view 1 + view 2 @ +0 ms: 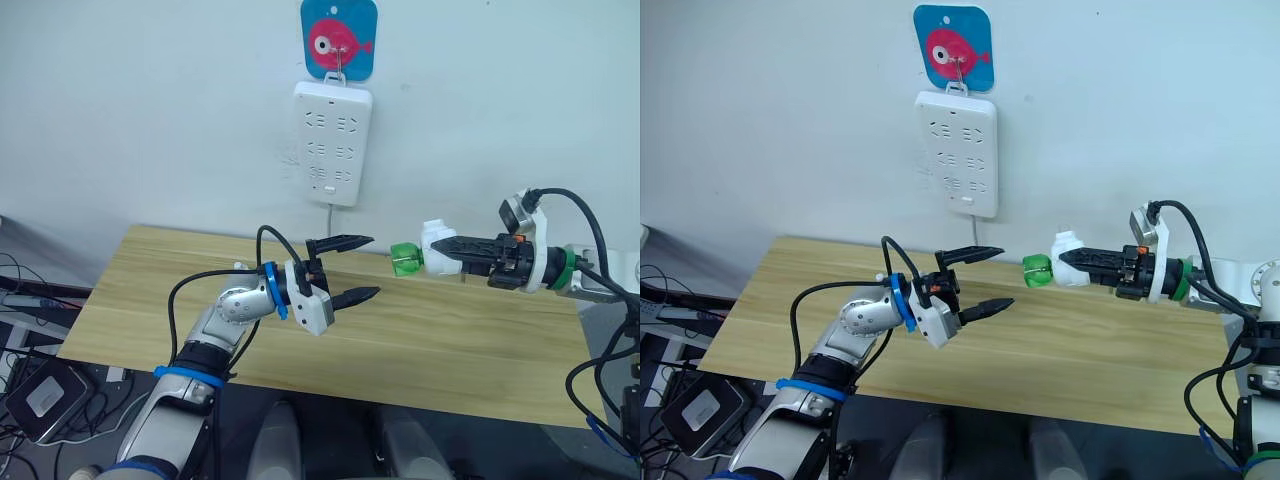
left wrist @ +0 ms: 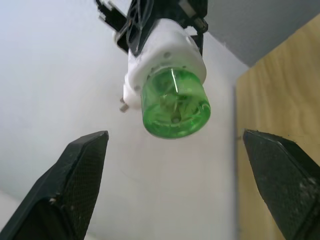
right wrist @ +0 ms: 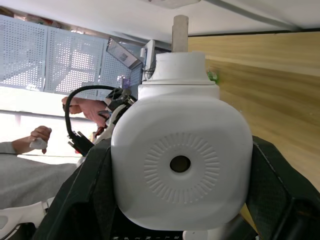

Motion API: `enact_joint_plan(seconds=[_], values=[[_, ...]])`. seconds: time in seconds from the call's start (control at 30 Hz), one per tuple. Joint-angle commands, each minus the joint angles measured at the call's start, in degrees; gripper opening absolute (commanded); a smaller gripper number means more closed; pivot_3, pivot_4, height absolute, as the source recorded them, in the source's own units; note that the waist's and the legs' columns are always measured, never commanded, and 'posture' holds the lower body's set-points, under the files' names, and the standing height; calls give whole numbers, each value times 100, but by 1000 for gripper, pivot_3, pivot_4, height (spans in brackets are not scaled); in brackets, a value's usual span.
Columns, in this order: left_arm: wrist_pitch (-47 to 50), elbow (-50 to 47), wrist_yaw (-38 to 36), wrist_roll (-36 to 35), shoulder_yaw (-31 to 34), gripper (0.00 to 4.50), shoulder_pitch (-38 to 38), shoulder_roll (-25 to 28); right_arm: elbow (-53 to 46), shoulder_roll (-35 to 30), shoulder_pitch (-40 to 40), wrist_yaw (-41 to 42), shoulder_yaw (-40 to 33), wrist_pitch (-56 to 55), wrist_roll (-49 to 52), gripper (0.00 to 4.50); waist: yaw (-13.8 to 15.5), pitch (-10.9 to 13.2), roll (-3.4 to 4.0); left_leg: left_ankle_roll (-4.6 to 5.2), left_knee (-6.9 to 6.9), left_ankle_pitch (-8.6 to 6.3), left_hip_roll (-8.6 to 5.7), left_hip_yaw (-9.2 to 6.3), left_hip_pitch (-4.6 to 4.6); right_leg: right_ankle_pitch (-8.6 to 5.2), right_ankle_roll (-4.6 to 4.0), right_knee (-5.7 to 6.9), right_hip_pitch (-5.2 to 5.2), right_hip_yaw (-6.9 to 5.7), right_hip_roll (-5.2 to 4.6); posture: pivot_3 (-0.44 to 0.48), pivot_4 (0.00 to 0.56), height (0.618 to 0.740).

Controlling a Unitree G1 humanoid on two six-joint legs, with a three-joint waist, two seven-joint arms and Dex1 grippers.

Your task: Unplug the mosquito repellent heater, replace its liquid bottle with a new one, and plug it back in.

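Between right gripper (image 1: pixel 445 250) jaws: heater (image 1: pixel 436 246); left gripper (image 1: pixel 357 268) agape nearby.

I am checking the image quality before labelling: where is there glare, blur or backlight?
Left wrist view: the liquid bottle is sharp, with a thin glint on its green wall; the left gripper's fingertips are soft. Right wrist view: the mosquito repellent heater is evenly lit, but the bright window behind washes out. Head views: soft, even light.
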Motion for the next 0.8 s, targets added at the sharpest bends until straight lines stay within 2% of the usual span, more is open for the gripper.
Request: enact_joint_plan(seconds=[0.03, 0.27, 0.5, 0.6, 0.77, 0.8], values=[[-384, 225, 864, 681, 113, 4483, -312, -94, -220, 9, -43, -200, -74, -97, 555, 2983, -1, 0, 0, 0, 1, 0, 0, 0, -1, 0, 1, 1, 0, 0, 0, -73, 233, 740], [-590, 611, 1867, 1550, -244, 4483, -728, -207, -489, -63, 64, -707, 216, -432, 1395, 2983, -14, -2, 3, 0, 4, 0, -3, -3, -2, 2, 4, 11, 0, -5, -1, -73, 224, 740], [-688, 758, 2506, 1873, -472, 4483, -960, -127, -685, -77, 216, -756, 266, -574, 1495, 2983, -39, -2, 3, 0, 10, 1, -3, -6, -2, 2, 4, 25, -1, -8, -1, -83, 220, 740], [-772, 770, 2692, 1932, -574, 3945, -997, -75, -731, -75, 248, -755, 263, -597, 1495, 2983, -79, -2, 3, 0, 12, 1, -3, -6, 2, 2, 4, 35, -2, -7, -1, -84, 219, 740], [-816, 722, 2876, 1958, -698, 2421, -1006, -5, -701, -81, 241, -772, 287, -631, 1495, 2983, -120, -2, 3, 0, 31, 1, -3, -8, 2, 2, 5, 55, -2, -7, -1, -83, 218, 740], [-820, 702, 2907, 1955, -718, 2256, -1003, 10, -698, -83, 241, -774, 291, -635, 1495, 2983, -122, -2, 3, 0, 37, 1, -3, -7, 3, 2, 5, 59, -2, -7, 0, -81, 218, 740]])
